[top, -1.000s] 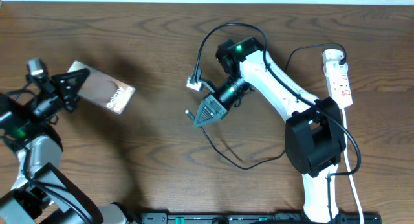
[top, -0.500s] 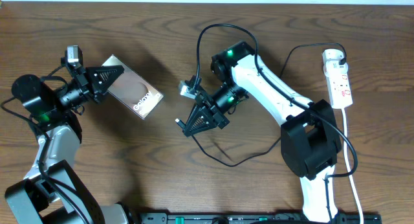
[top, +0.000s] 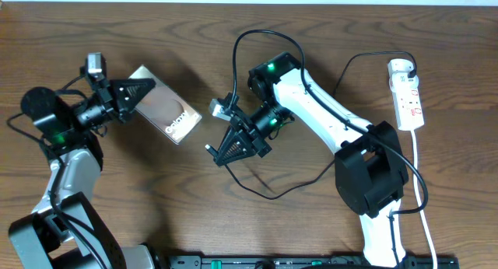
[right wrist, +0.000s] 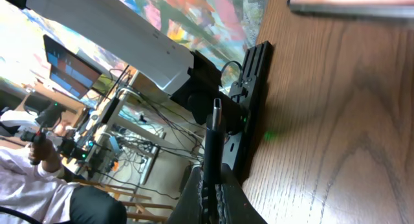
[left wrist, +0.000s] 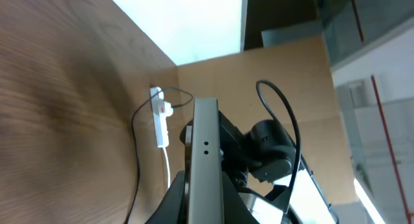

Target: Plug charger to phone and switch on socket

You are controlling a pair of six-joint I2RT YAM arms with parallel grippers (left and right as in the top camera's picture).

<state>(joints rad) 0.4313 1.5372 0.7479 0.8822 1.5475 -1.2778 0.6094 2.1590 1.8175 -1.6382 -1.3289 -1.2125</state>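
Jaws at left clasp the phone [top: 171, 117] end (right: charger [right wrist: 212, 143]).

Can see only the thin edge of the phone [left wrist: 206, 159] from the left wrist, lower end cut off by the frame bottom inside the left end effector [left wrist: 204, 201]. Cannot tell the charger [right wrist: 215, 130] tip's shape ahead of the right end effector [right wrist: 212, 188]. Cannot read the socket [top: 408, 94] switches overhead: too small.

One phone [top: 173, 117], one charger [top: 274, 197], one socket [top: 408, 94], and two pincers: left pincer [top: 144, 90], right pincer [top: 222, 151].
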